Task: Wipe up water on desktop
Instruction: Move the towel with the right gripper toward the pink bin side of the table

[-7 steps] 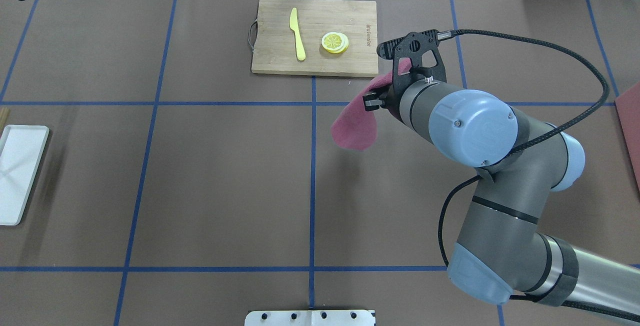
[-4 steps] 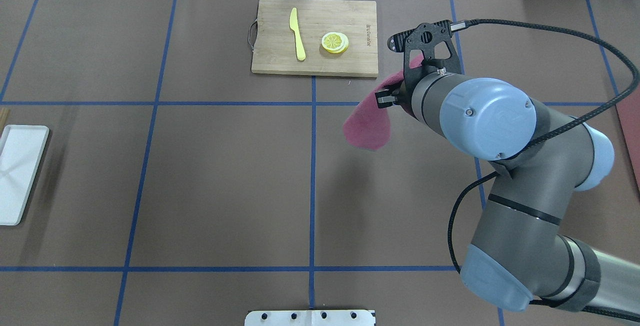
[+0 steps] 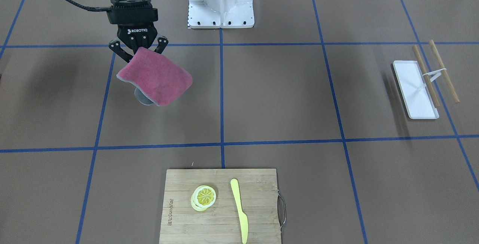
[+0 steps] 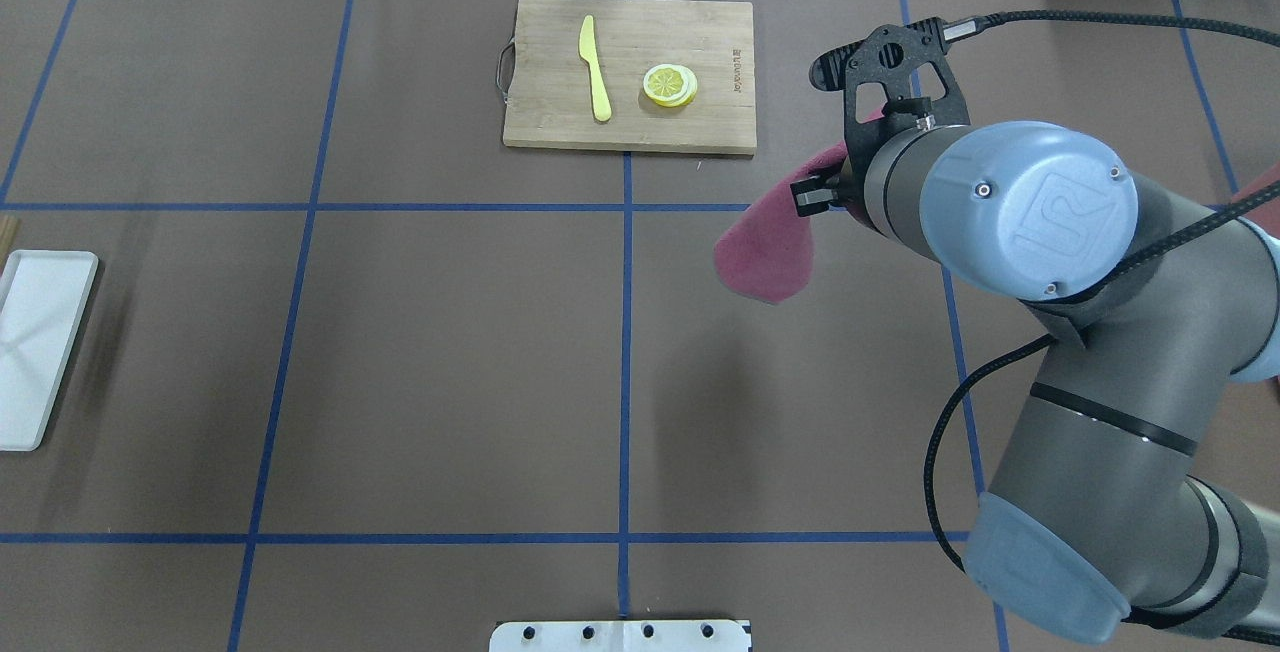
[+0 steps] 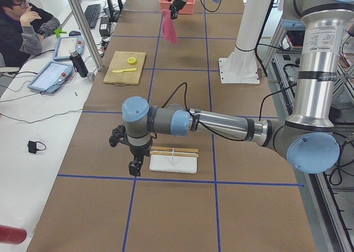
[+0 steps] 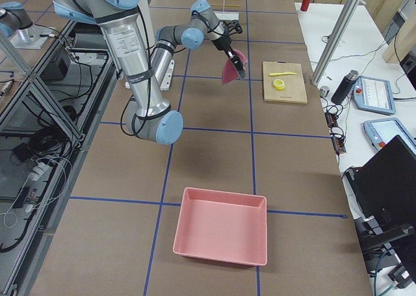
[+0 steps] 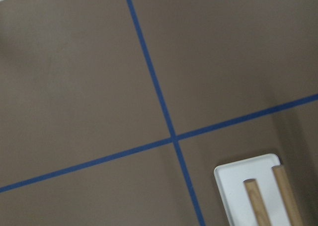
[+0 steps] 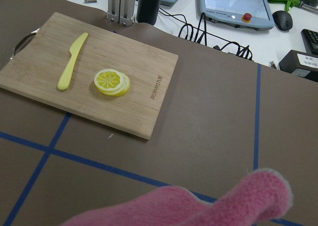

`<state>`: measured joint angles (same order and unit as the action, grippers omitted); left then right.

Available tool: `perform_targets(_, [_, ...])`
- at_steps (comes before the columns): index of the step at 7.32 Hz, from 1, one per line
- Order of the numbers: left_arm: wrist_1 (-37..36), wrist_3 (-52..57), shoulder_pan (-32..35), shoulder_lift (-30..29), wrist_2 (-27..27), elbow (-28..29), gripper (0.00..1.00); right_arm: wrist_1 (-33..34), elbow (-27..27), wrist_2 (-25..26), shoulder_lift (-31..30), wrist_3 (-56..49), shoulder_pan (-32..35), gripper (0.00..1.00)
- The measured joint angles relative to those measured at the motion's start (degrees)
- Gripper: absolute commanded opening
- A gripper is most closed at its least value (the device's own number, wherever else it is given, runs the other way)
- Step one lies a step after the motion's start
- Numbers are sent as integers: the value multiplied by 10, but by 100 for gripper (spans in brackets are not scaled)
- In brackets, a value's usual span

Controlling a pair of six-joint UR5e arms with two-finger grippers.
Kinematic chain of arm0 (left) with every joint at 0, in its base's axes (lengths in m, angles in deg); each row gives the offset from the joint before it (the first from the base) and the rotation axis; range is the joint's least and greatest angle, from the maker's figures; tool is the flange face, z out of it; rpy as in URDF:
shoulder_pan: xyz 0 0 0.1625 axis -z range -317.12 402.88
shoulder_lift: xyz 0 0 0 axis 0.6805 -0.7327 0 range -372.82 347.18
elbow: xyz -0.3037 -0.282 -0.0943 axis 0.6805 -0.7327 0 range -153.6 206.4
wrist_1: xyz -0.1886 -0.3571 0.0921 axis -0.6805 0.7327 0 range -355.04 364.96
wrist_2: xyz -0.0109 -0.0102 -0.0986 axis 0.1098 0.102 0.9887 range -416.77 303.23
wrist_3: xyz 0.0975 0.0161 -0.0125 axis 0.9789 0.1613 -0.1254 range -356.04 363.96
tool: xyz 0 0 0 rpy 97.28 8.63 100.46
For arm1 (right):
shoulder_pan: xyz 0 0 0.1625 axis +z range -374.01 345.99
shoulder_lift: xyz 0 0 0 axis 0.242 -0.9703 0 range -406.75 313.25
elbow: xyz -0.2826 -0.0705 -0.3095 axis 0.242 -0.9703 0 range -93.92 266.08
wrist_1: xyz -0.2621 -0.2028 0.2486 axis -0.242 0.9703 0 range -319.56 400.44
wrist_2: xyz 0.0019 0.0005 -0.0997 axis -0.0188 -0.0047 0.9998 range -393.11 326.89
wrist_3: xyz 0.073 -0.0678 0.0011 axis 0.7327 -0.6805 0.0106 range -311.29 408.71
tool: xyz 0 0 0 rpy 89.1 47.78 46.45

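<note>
The brown desktop point(image 4: 450, 352) with blue tape lines fills the overhead view. My right gripper point(image 3: 137, 50) is shut on the upper edge of a pink cloth point(image 3: 155, 76), which hangs above the desktop. The gripper also shows in the overhead view point(image 4: 815, 195), with the cloth point(image 4: 765, 254) right of the centre tape line. A small grey patch point(image 3: 142, 98) shows at the cloth's lower edge. My left gripper point(image 5: 134, 166) shows only in the exterior left view, beside the white tray; it is open.
A bamboo cutting board point(image 4: 628, 122) with a yellow knife point(image 4: 595, 67) and lemon slices point(image 4: 670, 84) lies at the far middle. A white tray point(image 3: 411, 75) with wooden sticks point(image 3: 443, 70) is on my left. A pink bin point(image 6: 221, 226) stands on my right.
My right arm has moved to the right with the pink cloth still held and hanging. My left arm has also moved. Nothing else has moved.
</note>
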<state>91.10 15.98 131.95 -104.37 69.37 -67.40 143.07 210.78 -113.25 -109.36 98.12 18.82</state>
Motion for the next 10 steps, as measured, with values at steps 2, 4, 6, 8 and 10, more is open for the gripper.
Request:
perform_targets(2, [-3, 9, 8, 18, -1, 26, 98, 116, 9, -7, 1, -39, 5, 0])
perform_targets(4, [-3, 10, 9, 21, 0, 31, 98, 215, 10, -2, -14, -84, 4, 0])
perform_targets(6, [-3, 9, 9, 21, 0, 33, 98, 235, 10, 4, -37, -119, 9, 0])
perform_targets(8, [-2, 9, 8, 21, 1, 34, 98, 234, 0, 1, -49, -199, 51, 0])
perform_targets(10, [-1, 9, 8, 20, 1, 34, 98, 167, -22, -16, -103, -274, 108, 0])
